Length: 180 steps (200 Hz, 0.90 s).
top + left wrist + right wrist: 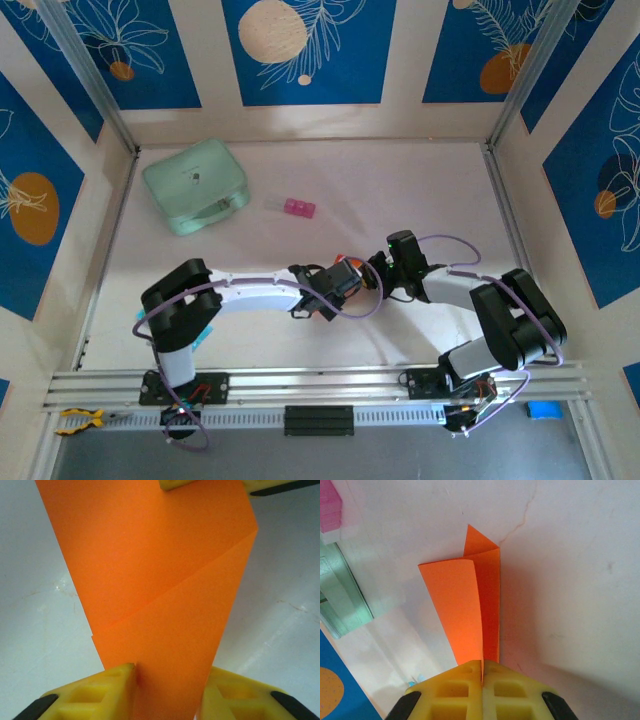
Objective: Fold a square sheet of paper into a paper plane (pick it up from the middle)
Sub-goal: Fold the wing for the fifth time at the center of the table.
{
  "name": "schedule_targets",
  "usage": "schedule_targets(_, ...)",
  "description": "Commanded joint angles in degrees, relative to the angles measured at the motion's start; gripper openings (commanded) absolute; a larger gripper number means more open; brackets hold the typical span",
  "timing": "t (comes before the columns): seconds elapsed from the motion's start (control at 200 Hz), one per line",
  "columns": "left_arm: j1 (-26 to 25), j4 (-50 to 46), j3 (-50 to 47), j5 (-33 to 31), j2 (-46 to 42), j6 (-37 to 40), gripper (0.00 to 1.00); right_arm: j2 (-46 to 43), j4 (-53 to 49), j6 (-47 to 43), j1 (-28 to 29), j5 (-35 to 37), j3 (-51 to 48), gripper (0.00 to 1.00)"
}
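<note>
1. Paper [160,580], bright orange and partly folded, fills the middle of the left wrist view. One slanted fold edge crosses it from lower left to upper right.
2. The paper narrows toward the bottom of that frame and passes between the yellow fingers [95,695] of the left gripper [169,672].
3. Those fingers stand partway apart, one against each side edge of the paper. I cannot tell whether they squeeze it.
4. At the top edge of the same frame, another pair of yellow fingertips meets the paper's wide end.
5. In the right wrist view, the right gripper [482,665] has its jaws pressed together on the paper, pinching it at the bottom centre of the frame.
6. From that pinch the paper rises toward the frame's centre as two layers. The left one curls outward, and a small pointed corner shows behind them at the top.
7. In the top view both arms bend inward and their wrists meet at the centre of the table [420,190], with a sliver of orange between them.
8. A mint-green case [195,185] sits in the upper left of the table.
9. A small pink block [298,207] lies to the right of the case, apart from it and above the wrists in the frame.
</note>
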Motion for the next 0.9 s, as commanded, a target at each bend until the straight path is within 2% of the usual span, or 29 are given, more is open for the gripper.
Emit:
schedule_targets(0.0, -0.5, -0.1, -0.4, 0.5, -1.6, -0.9, 0.34, -1.2, -1.0, 0.9, 0.3, 0.3, -0.8, 0.00)
schedule_targets(0.63, -0.5, -1.3, 0.6, -0.3, 0.3, -1.4, 0.17, -2.7, -1.5, 0.7, 0.2, 0.6, -1.5, 0.02)
schedule_targets(0.74, -0.5, -1.4, 0.5, -0.3, 0.5, -1.7, 0.13, -3.4, -2.4, -0.2, 0.2, 0.7, -1.3, 0.05)
schedule_targets(0.895, 0.1, -0.8, 0.0, 1.0, 0.3, -2.2, 0.06, -6.5, -7.6, -3.9, -0.6, 2.2, -0.5, 0.15)
